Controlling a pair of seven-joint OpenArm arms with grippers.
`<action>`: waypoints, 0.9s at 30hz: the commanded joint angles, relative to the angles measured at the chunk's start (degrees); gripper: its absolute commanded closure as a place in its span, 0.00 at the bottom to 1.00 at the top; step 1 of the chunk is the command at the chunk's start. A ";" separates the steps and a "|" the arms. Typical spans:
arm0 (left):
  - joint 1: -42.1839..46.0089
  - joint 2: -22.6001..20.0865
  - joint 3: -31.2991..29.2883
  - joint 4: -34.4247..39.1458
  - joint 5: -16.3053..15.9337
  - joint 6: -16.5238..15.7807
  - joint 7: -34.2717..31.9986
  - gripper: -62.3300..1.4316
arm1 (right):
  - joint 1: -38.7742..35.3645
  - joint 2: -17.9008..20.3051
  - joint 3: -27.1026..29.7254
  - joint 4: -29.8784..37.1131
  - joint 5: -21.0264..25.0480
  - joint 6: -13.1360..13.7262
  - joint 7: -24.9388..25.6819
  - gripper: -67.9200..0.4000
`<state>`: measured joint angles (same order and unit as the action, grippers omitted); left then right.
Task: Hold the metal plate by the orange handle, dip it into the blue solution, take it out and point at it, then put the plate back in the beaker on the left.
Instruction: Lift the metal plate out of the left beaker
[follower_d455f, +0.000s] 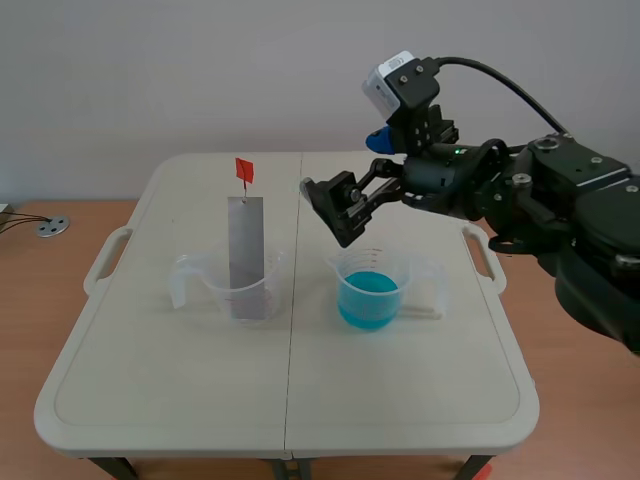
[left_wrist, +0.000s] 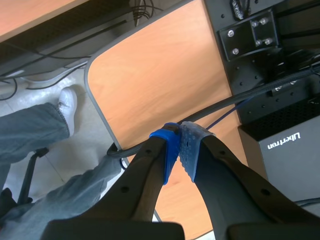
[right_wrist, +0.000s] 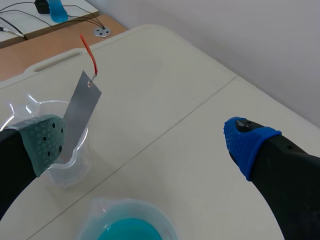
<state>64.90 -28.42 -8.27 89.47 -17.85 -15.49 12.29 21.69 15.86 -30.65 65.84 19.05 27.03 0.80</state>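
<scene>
A grey metal plate (follower_d455f: 246, 255) stands upright in the clear left beaker (follower_d455f: 200, 285), its orange handle (follower_d455f: 244, 171) sticking up at the top. To its right is the beaker of blue solution (follower_d455f: 368, 298). My right gripper (follower_d455f: 330, 212) hangs open in the air, above and a little left of the blue beaker and apart from the plate. The right wrist view shows the plate (right_wrist: 80, 112) and handle (right_wrist: 89, 52) ahead of my left-hand finger, and the blue beaker (right_wrist: 127, 227) below the open gripper (right_wrist: 145, 145). My left gripper (left_wrist: 179, 147) is shut on nothing, off the table.
The white folding table (follower_d455f: 290, 400) has a centre seam and side handles (follower_d455f: 108, 255). A round metal disc (follower_d455f: 52, 227) and cables lie on the wooden desk at the left. The left wrist view shows a wooden desktop (left_wrist: 160, 75), black equipment (left_wrist: 280, 60) and a person's legs (left_wrist: 35, 130).
</scene>
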 joint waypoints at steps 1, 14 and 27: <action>0.17 0.13 -0.11 0.87 -0.33 -0.31 -0.72 0.95 | 2.27 -1.03 -0.81 0.77 0.20 0.07 -0.33 0.02; 0.15 0.09 -0.11 0.94 -0.35 -0.35 1.46 0.95 | 12.09 -10.23 -7.39 -13.16 -2.01 -0.22 -1.44 0.02; 0.13 -0.20 -0.11 3.61 -0.35 -0.55 6.78 0.95 | 19.87 -17.66 -11.21 -29.18 -4.74 -0.66 4.74 0.02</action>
<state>64.88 -28.45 -8.27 92.36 -18.00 -15.68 19.66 39.64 -1.30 -41.85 35.83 14.22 26.35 4.16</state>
